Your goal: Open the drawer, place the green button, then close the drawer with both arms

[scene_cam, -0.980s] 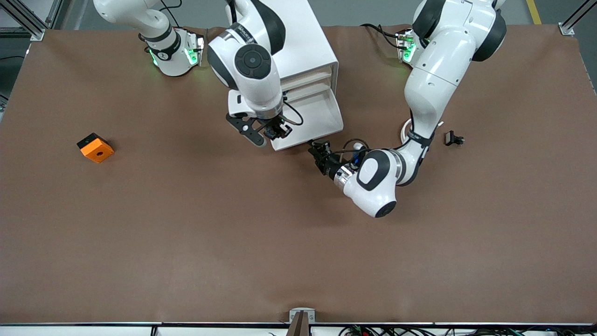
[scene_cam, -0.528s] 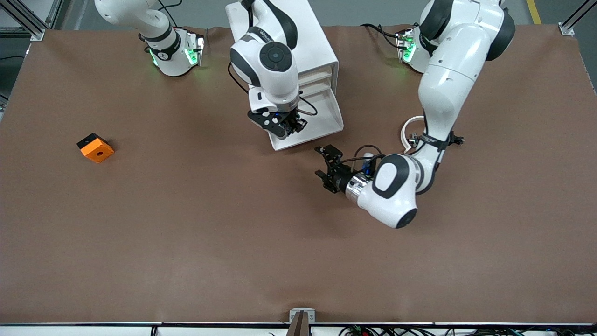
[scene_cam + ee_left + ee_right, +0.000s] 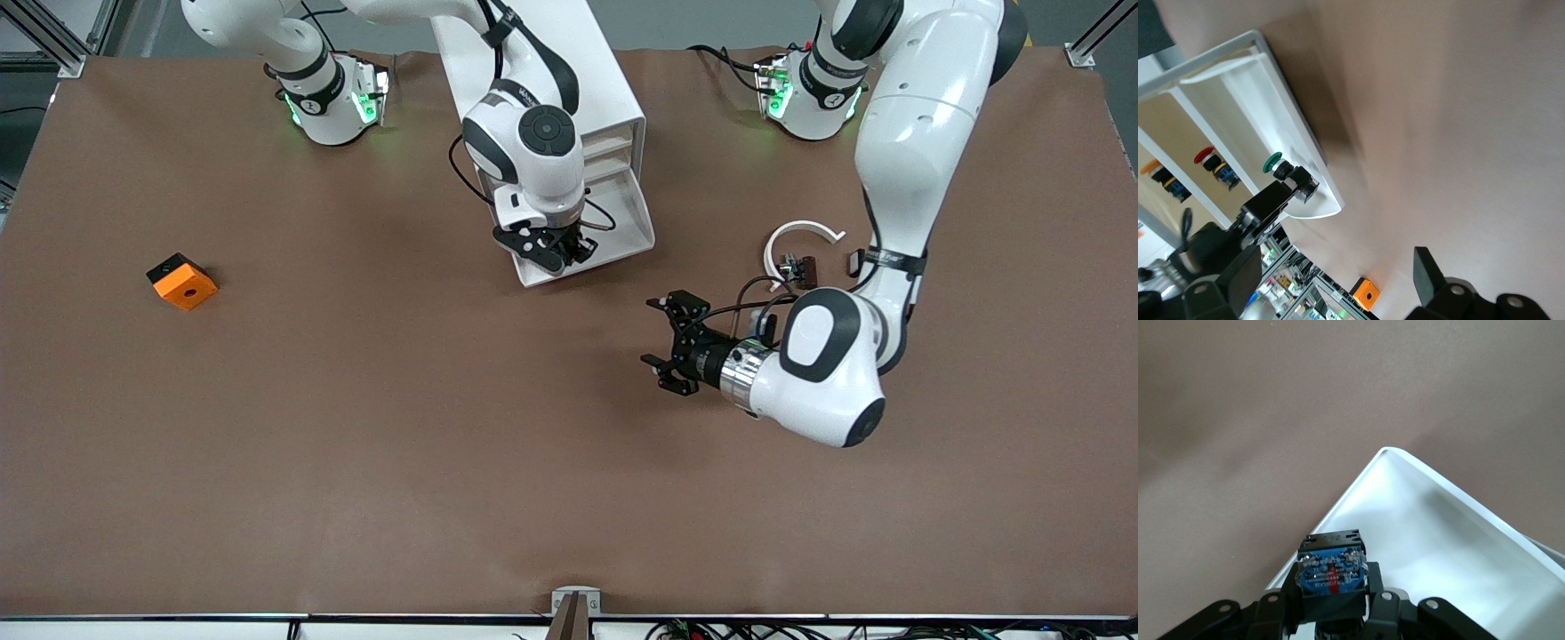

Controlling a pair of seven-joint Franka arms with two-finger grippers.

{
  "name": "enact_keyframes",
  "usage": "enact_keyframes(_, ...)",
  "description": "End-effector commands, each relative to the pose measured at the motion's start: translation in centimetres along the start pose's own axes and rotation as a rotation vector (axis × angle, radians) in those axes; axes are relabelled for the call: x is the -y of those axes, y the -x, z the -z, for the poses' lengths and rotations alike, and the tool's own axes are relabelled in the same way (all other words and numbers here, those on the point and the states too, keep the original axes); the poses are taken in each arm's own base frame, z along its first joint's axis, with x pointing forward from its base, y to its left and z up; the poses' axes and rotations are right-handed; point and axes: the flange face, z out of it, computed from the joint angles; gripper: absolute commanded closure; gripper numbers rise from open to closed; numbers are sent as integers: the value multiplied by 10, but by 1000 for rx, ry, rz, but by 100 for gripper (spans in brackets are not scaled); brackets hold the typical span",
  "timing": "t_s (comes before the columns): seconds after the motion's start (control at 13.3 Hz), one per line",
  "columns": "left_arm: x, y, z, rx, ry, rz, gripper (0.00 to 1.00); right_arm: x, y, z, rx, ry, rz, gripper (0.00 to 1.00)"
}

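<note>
The white cabinet (image 3: 569,80) has its drawer (image 3: 627,209) pulled out as a shallow white tray. My right gripper (image 3: 558,253) is shut on the button and holds it over the tray's front corner, toward the right arm's end. The right wrist view shows the button's blue body (image 3: 1333,572) between the fingers, above the tray's rim (image 3: 1451,533). The left wrist view shows its green cap (image 3: 1273,161) over the drawer (image 3: 1281,113). My left gripper (image 3: 660,342) is open and empty over bare table, apart from the drawer front.
An orange block with a hole (image 3: 181,281) lies toward the right arm's end. A white ring piece (image 3: 800,233) and a dark brown clip (image 3: 805,267) lie beside the left arm. A red-capped button (image 3: 1205,157) sits in another drawer.
My left gripper has let go of the drawer front and drawn back toward the front camera and the left arm's end. My right gripper has carried the button over the open drawer.
</note>
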Motion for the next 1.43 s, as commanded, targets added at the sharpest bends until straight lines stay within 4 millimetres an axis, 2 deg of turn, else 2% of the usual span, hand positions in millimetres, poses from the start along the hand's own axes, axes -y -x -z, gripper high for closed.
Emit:
enact_keyframes(0.0, 8, -1, 27, -45, 57, -43, 0, 5, 2, -4, -13, -2, -6, 100)
enact_keyframes(0.08, 10, -1, 35, -48, 74, -48, 0, 5, 3, -6, -13, 3, -7, 100)
enact_keyframes(0.38, 28, -3, 92, -55, 175, -67, 0, 5, 7, -8, -10, 7, -9, 100)
enact_keyframes(0.6, 49, 3, 127, -70, 233, -237, 0, 5, 12, -9, -10, 7, -14, 100)
enact_keyframes(0.75, 51, -3, 137, -80, 248, -257, 0, 5, 13, -10, -10, 9, -12, 100)
enact_keyframes(1.06, 51, -9, 141, -160, 269, -265, 0, 5, 16, -11, -9, 10, -10, 100)
enact_keyframes(1.13, 56, -8, 146, -189, 280, -295, 0, 5, 16, -12, -9, 12, -10, 70)
enact_keyframes(1.21, 63, -4, 152, -216, 290, -332, 0, 5, 16, -12, -9, 12, -10, 17)
enact_keyframes(1.28, 66, -3, 154, -252, 298, -356, 0, 5, 16, -12, -11, 10, -9, 0)
enact_keyframes(1.36, 67, -4, 154, -287, 300, -365, 0, 5, 15, -11, -11, 10, -11, 0)
